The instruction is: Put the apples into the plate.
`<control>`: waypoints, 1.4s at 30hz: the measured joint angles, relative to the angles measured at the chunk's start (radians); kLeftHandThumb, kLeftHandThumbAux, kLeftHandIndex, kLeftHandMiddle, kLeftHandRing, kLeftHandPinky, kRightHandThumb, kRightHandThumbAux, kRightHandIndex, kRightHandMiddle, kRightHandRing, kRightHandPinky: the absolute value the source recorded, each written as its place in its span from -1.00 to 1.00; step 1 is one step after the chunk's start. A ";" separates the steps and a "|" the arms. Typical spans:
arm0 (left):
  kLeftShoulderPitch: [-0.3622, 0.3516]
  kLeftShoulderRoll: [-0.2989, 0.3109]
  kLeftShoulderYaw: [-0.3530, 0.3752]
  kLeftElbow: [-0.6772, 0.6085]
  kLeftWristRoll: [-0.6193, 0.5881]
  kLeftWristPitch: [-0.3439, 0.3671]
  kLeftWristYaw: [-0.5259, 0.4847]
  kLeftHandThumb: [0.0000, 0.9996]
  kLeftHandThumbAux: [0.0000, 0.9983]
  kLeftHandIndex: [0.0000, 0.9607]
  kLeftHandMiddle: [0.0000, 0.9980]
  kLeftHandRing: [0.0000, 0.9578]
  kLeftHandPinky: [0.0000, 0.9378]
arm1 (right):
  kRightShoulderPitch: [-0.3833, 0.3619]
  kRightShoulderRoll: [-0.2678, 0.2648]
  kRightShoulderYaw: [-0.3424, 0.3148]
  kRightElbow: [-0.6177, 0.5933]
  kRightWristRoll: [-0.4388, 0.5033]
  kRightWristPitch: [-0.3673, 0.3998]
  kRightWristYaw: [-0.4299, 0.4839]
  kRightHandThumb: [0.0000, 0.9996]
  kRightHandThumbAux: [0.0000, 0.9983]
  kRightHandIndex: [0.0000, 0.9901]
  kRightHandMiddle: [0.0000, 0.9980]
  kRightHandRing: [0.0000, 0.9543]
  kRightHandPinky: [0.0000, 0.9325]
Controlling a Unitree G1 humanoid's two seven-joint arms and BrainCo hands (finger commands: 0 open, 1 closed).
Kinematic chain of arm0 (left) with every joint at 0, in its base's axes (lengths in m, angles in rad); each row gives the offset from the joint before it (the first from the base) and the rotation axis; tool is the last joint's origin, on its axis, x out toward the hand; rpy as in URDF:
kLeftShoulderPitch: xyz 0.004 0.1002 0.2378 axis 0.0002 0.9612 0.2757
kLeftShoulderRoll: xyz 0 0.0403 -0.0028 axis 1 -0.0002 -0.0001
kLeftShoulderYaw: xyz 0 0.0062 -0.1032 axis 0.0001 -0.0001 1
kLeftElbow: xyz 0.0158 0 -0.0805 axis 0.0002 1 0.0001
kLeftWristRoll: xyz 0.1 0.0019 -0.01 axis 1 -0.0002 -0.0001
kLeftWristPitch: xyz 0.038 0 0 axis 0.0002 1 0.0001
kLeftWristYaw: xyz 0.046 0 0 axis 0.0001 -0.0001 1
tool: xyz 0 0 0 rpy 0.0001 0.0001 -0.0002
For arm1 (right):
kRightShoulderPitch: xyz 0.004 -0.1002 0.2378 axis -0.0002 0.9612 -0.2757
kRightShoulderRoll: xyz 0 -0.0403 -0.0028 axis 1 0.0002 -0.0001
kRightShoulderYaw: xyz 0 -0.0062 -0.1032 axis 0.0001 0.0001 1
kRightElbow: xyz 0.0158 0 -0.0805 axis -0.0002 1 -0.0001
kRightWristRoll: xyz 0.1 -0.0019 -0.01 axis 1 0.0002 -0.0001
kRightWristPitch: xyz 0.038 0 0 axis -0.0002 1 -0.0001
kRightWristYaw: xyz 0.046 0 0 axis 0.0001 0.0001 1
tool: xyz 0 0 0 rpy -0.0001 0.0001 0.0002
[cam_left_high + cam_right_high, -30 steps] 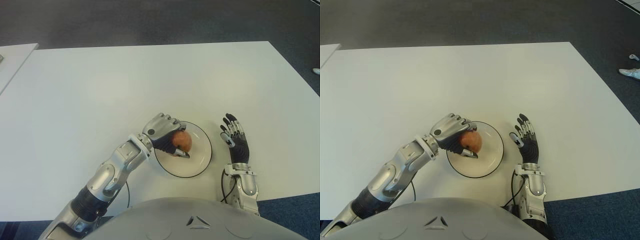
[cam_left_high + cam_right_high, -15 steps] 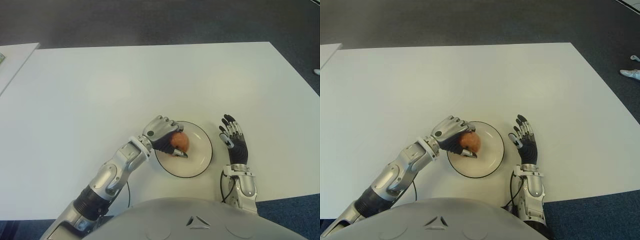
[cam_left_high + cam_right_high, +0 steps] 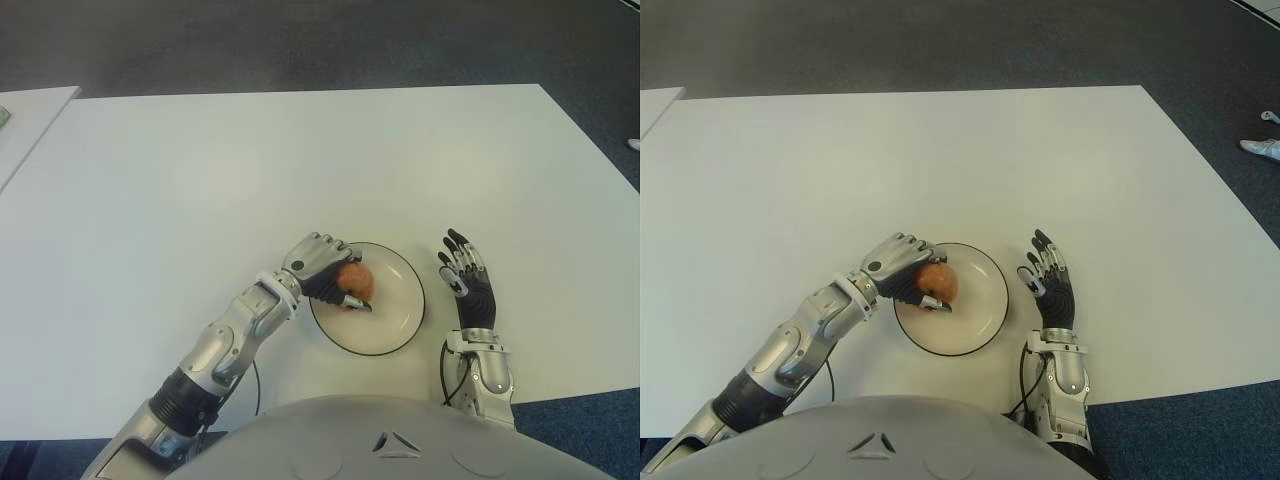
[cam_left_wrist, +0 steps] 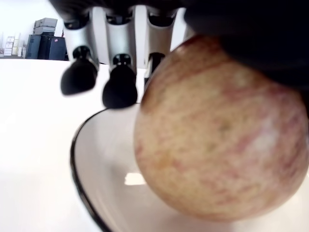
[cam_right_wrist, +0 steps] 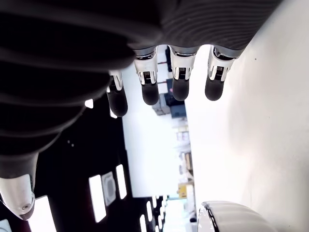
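Left hand (image 3: 318, 264) over left side of plate (image 3: 398, 305), near counter (image 3: 200, 180) front edge; fingers (image 4: 118, 87) wrapped round apple (image 3: 353, 283). Apple low over plate; contact unclear. Settle it, release gently, lift straight up. Right hand (image 3: 468, 285) right of plate, fingers spread, empty.

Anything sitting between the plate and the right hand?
Nothing: in the left eye view only bare table separates the plate from the right hand.
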 measured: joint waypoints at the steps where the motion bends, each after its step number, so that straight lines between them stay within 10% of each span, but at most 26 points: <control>1: -0.001 0.000 0.000 0.003 -0.002 -0.003 0.003 -0.23 -0.19 -0.43 -0.32 -0.34 -0.34 | 0.000 0.000 0.000 0.000 0.000 0.000 0.000 -0.49 0.13 -0.73 -0.78 -0.90 -0.85; 3: -0.005 0.002 -0.001 0.009 -0.002 -0.010 0.006 -0.41 -0.41 -0.73 -0.71 -0.73 -0.72 | 0.001 0.000 0.000 -0.001 0.002 0.000 0.000 -0.49 0.14 -0.74 -0.78 -0.90 -0.86; 9: -0.007 0.009 -0.001 0.011 -0.012 -0.025 0.007 -0.51 -0.65 -0.97 -0.97 -0.97 -0.97 | 0.001 0.001 0.000 -0.002 0.007 0.000 0.000 -0.50 0.13 -0.73 -0.78 -0.90 -0.88; 42: -0.021 0.029 0.010 -0.022 -0.014 -0.040 0.014 -0.58 -0.68 -1.00 -1.00 -1.00 -0.97 | 0.000 0.002 0.004 0.000 0.009 0.002 -0.002 -0.53 0.12 -0.75 -0.80 -0.91 -0.88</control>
